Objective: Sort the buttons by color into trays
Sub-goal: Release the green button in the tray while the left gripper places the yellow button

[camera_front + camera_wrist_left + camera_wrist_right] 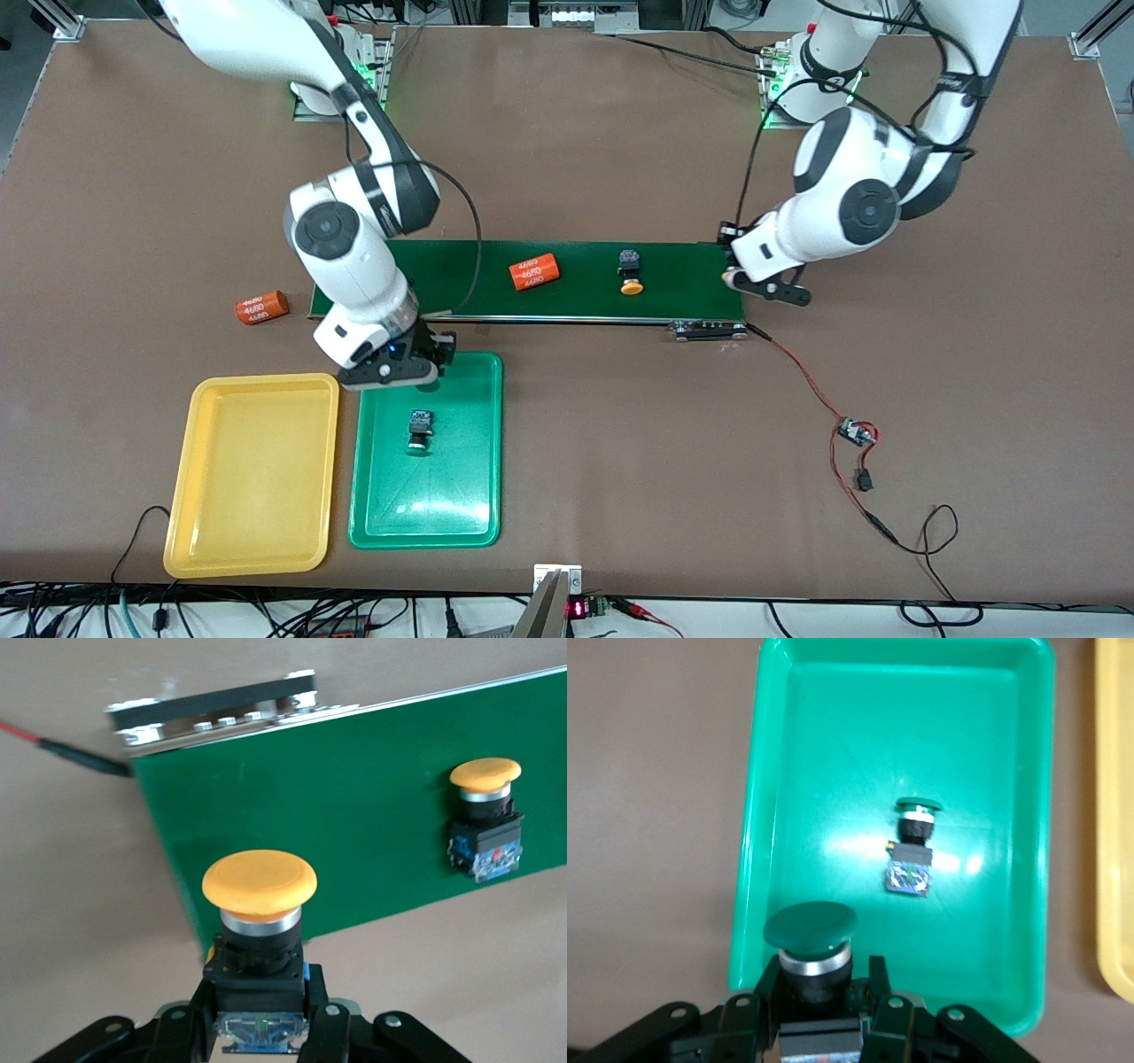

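Two grippers are mine, and both hold a button. From the front camera, my right gripper (pixel 400 361) hangs over the edge of the green tray (pixel 381 496) that lies closest to the conveyor belt (pixel 567 297). One green button (pixel 419 431) lies on its side in that tray. The yellow tray (pixel 252 549) sits just beside the green one, toward the right arm's end of the table. My left gripper (pixel 769 285) is at the belt's end on the left arm's side. On the belt a yellow-capped button (pixel 630 271) lies on its side, and an orange cylinder (pixel 534 272) rests near it, toward the right arm's end. A second orange cylinder (pixel 261 307) lies on the table off the belt's other end.

Through my left wrist camera, my fingers (pixel 330 1028) are clamped on the dark body of a yellow button (pixel 260 904), its cap standing clear of them, over the bare table just beside the belt's edge. The other yellow one (pixel 484 815) lies on the belt.

Through my right wrist camera, my fingers (pixel 888 1014) grip a second green button (pixel 811 943) by its body, held over the tray's rim (pixel 744 904). The loose green button (pixel 912 846) lies mid-tray, and a strip of the yellow tray (pixel 1116 815) shows beside the green tray.
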`<state>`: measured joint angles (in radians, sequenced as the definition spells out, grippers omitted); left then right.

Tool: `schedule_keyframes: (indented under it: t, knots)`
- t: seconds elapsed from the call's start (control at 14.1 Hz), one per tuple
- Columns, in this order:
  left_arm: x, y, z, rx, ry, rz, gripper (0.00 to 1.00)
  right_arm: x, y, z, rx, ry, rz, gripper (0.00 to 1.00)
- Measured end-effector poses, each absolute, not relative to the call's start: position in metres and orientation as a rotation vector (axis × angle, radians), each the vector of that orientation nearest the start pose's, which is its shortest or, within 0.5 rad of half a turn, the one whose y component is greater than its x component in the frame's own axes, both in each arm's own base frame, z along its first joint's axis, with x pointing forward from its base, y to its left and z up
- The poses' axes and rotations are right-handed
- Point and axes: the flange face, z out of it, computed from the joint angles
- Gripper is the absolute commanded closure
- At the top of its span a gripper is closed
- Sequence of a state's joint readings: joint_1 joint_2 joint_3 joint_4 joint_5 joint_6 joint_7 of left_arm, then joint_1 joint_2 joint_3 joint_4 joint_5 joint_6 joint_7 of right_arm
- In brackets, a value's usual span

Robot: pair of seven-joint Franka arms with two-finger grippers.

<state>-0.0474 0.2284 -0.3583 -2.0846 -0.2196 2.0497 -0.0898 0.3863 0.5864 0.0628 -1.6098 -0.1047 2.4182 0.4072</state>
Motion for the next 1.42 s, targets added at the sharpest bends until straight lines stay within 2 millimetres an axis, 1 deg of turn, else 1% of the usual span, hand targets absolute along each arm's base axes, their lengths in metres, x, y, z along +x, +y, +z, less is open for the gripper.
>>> schedule_keyframes:
  t: [0.07,0.21,0.36,0.43,0.5,0.57,0.71,0.78,0.85,0.92,1.0,1.07,1.14,1.21,1.28,1.35,1.42]
  knots:
    - [0.499,-0.233,0.297,-3.276,0.308,0.527,0.75,0.651,0.306,0.298,-3.071,-0.162,-0.348,0.93]
    - [0.498,-0.240,0.277,-3.279,0.305,0.545,0.73,0.662,0.309,0.282,-3.067,-0.173,-0.371,0.93]
    - [0.499,-0.242,0.262,-3.287,0.299,0.537,0.67,0.670,0.310,0.266,-3.056,-0.172,-0.407,0.92]
    - [0.498,-0.244,0.257,-3.289,0.298,0.536,0.61,0.674,0.307,0.257,-3.054,-0.175,-0.427,0.92]
    - [0.498,-0.244,0.253,-3.290,0.298,0.537,0.43,0.677,0.304,0.248,-3.052,-0.189,-0.442,0.91]
    - [0.498,-0.245,0.252,-3.291,0.298,0.537,0.00,0.679,0.301,0.240,-3.052,-0.203,-0.450,0.91]
    - [0.498,-0.245,0.252,-3.292,0.299,0.534,0.00,0.680,0.298,0.231,-3.052,-0.208,-0.458,0.85]
    - [0.500,-0.245,0.255,-3.294,0.297,0.525,0.00,0.681,0.298,0.227,-3.052,-0.209,-0.460,0.80]
    - [0.503,-0.244,0.261,-3.300,0.295,0.502,0.00,0.680,0.298,0.224,-3.052,-0.211,-0.459,0.69]
    - [0.508,-0.242,0.272,-3.309,0.289,0.463,0.00,0.680,0.298,0.222,-3.052,-0.212,-0.458,0.58]
    - [0.515,-0.237,0.290,-3.317,0.277,0.424,0.00,0.680,0.298,0.221,-3.052,-0.213,-0.457,0.41]
    - [0.522,-0.227,0.312,-3.319,0.260,0.408,0.00,0.680,0.298,0.221,-3.053,-0.215,-0.458,0.33]
    - [0.529,-0.214,0.338,-3.307,0.244,0.411,0.00,0.680,0.298,0.220,-3.056,-0.224,-0.460,0.24]
    - [0.537,-0.196,0.365,-3.273,0.239,0.416,0.00,0.680,0.298,0.219,-3.061,-0.238,-0.465,0.09]
    - [0.544,-0.177,0.392,-3.225,0.237,0.415,0.00,0.680,0.297,0.219,-3.064,-0.246,-0.470,0.00]
    - [0.550,-0.161,0.416,-3.182,0.233,0.407,0.00,0.681,0.295,0.218,-3.066,-0.252,-0.473,0.00]
    - [0.555,-0.150,0.438,-3.152,0.225,0.392,0.00,0.682,0.293,0.218,-3.067,-0.258,-0.478,0.00]
